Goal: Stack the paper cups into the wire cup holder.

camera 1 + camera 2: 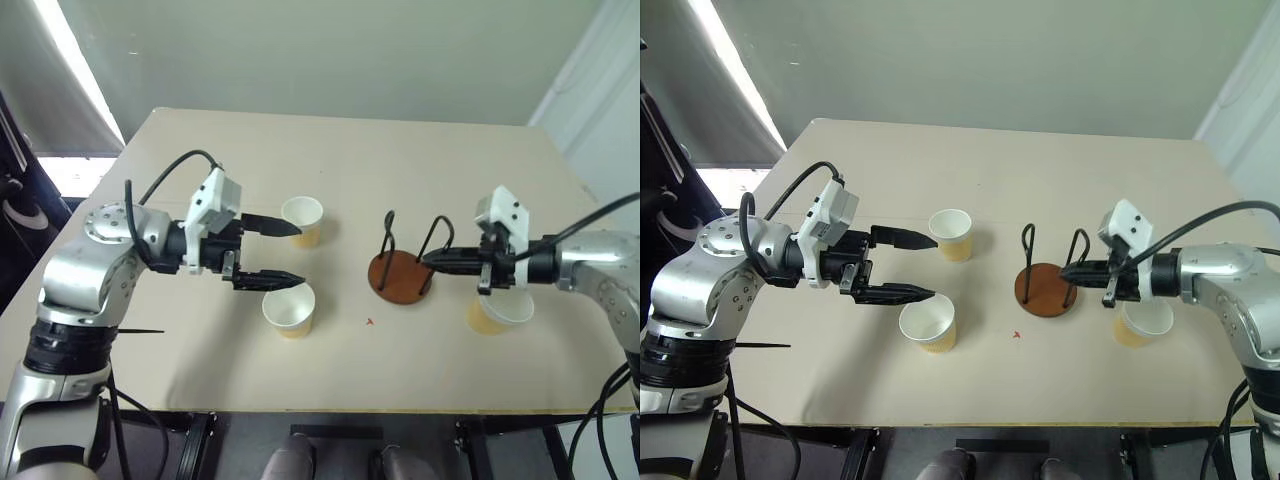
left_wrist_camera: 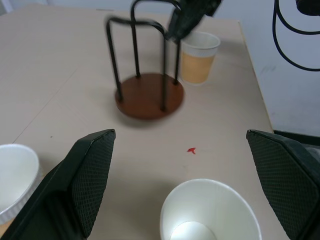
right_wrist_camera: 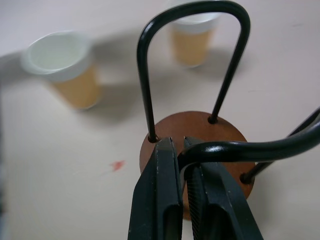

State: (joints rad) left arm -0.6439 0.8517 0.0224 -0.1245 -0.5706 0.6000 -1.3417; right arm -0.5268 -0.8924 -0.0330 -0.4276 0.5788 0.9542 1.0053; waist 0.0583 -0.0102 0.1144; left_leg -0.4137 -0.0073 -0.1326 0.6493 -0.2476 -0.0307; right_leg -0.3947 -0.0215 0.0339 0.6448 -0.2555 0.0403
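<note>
Black wire is pinched between the closed fingers of the right gripper (image 3: pixel 184 150): it grips the top of one loop of the wire cup holder (image 1: pixel 402 272), which stands right of centre in the head views. The left gripper (image 1: pixel 280 252), left of centre, has its jaws spread wide and empty, one finger near each of two paper cups (image 1: pixel 302 221) (image 1: pixel 289 311). The third cup (image 1: pixel 500 312) stands lower right, beneath the right gripper.

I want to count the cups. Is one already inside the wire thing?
No. The wire cup holder has nothing inside; its brown base shows bare. All three paper cups stand outside it on the table. The right gripper pinches one wire loop.
</note>
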